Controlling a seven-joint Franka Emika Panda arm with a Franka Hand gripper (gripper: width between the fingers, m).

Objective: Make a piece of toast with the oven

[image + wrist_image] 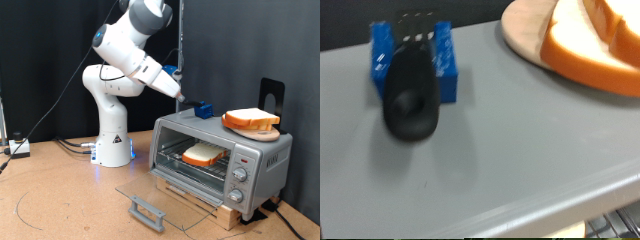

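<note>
Currently the oven stands with its door down, the piece of toast on the rack inside, below the hand. Hand rests above the oven's roof, beside stacked slices; its opening cannot be judged.

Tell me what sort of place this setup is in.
Probably a robotics lab, not a kitchen: a white robot arm is mounted on a bare brown table, loose cables trail beside its base, a black curtain hangs behind, and a small silver-grey toaster oven stands there as a prop.
</note>
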